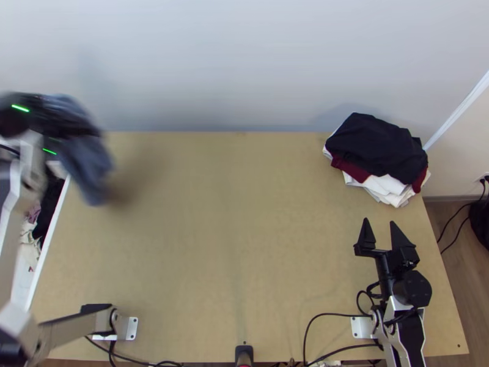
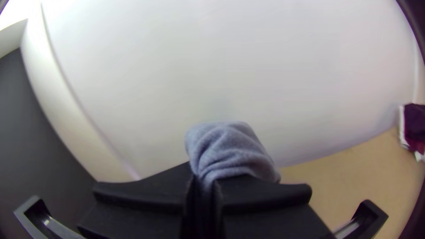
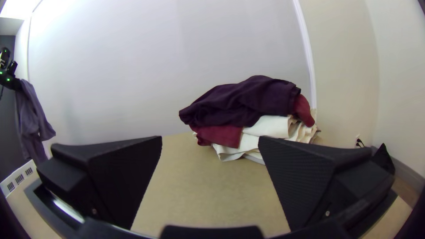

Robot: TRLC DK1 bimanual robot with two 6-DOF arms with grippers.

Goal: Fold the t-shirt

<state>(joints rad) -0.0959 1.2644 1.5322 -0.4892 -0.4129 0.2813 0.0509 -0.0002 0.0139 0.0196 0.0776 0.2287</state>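
T-shirt [image 1: 85, 162] aloft, far left!

Left hand [image 1: 64, 122] pinches it, grey-blue and dangling by the wooden counter's [image 1: 232, 244] far left corner. Right hand [image 1: 379, 224]? Spread wide, near piled clothes [image 1: 379, 150] before a pale wall [image 1: 244, 67]; black-printed labels [image 3: 19, 179] nearby the hanging folds.

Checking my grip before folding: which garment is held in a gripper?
The grey-blue one, hanging from the left gripper; the stacked garments lie ungripped on the table.
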